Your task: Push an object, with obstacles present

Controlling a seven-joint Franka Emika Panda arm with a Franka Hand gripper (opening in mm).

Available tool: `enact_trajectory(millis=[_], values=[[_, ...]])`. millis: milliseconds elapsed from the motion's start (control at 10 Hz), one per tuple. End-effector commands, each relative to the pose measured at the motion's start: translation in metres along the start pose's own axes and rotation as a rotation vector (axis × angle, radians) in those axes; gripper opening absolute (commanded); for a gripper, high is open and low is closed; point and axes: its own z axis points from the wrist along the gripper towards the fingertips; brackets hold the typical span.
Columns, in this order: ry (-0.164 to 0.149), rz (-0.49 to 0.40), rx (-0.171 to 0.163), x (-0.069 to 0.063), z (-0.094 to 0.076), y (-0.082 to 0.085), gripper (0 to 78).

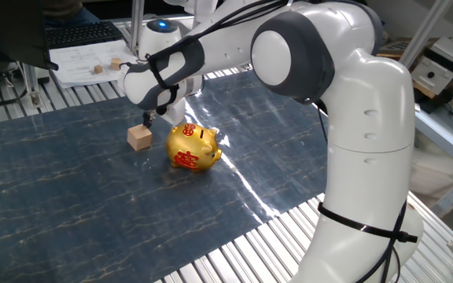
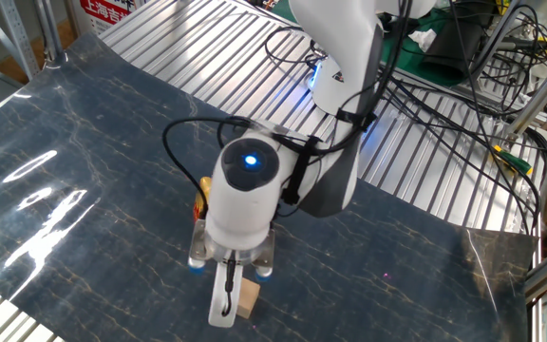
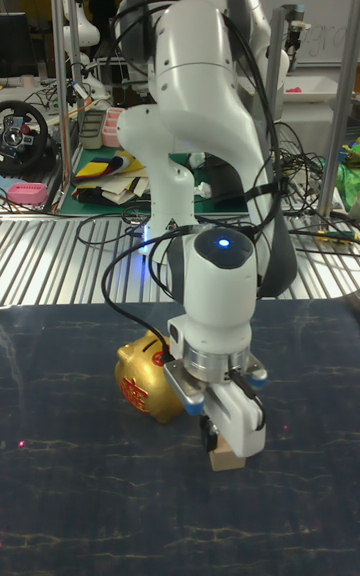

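The object, a small light-tan wooden cube (image 1: 139,137), rests on the dark blue mat, just left of the gold piggy bank (image 1: 193,146), which is the obstacle. My gripper (image 1: 146,120) points down with its fingers shut and empty, their tips touching the cube's rear right edge. From the other fixed view the fingertips (image 2: 222,306) stand beside the cube (image 2: 247,301), and only a yellow sliver of the piggy bank (image 2: 200,188) shows behind my wrist. In the tall view the cube (image 3: 228,458) peeks out under my gripper (image 3: 213,434), with the piggy bank (image 3: 145,383) to its left.
The blue mat (image 1: 69,196) lies on a slatted metal table (image 1: 234,251). A white paper (image 1: 85,63) with two small cubes and a keyboard (image 1: 81,33) sit at the back left. Cables (image 2: 463,104) trail across the slats behind the arm.
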Motion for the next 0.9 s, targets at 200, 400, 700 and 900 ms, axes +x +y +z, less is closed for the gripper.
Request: enact_trajectory(millis=[200, 400, 700, 900], values=[[0.006, 0.019, 0.006, 0.016, 0.001, 0.005, 0.0], [0.011, 0.031, 0.011, 0.033, 0.001, 0.007, 0.0], [0.022, 0.002, 0.029, 0.052, 0.001, 0.008, 0.0], [0.046, 0.001, 0.037, 0.059, -0.005, 0.010, 0.0]])
